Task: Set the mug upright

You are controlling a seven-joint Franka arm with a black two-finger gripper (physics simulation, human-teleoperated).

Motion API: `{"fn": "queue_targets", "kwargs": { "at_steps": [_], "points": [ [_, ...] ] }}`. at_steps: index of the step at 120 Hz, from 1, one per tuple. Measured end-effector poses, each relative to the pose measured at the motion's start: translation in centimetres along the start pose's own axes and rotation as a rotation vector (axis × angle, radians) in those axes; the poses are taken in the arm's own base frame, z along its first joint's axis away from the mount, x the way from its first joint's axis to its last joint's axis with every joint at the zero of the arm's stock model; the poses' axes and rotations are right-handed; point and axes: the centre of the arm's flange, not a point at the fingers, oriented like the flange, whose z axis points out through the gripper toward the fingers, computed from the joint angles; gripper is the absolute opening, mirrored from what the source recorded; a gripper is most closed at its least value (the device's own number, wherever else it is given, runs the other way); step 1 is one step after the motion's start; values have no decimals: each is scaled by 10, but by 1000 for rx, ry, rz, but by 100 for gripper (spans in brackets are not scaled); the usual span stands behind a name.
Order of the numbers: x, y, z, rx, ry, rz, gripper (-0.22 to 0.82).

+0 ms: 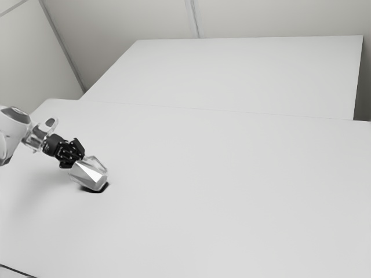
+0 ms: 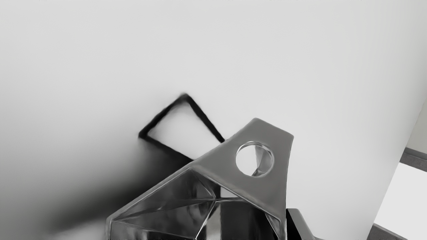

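Mug [image 1: 90, 174] left of frame, below mid-height, exterior view; tilted, mouth toward the fingers [image 2: 298, 224], not upright. Fingers are clenched on it. Left to do, by my read: level it, base flat on desk [image 1: 232, 191]. Contact with desk unclear.

Arm [image 1: 14, 124]: seen at nine o'clock in the exterior view
Gripper [image 1: 72, 154]: pointed toward four o'clock, clenched on the mug
Mug [image 1: 90, 174]: tilted, faceted, shiny
Shadow [image 1: 95, 190]: cast at the mug's five o'clock
Table [image 1: 220, 191]: white
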Motion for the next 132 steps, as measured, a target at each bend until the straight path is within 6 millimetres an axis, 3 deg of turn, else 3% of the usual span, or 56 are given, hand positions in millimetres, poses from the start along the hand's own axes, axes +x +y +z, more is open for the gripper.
{"fn": "queue_targets", "kwargs": {
  "at_steps": [21,40,51,60,70,82,132],
  "points": [
    [-1,16,-3,69,-30,41,-15],
    [-7,90,-6,321,-112,189,-17],
    [-28,134,4,462,-141,263,-17],
    [-46,155,22,540,-144,304,-18],
    [-53,165,45,601,-128,326,-18],
    [-56,174,59,647,-76,340,-18],
    [-46,208,120,696,103,359,-18]
  ]
}}
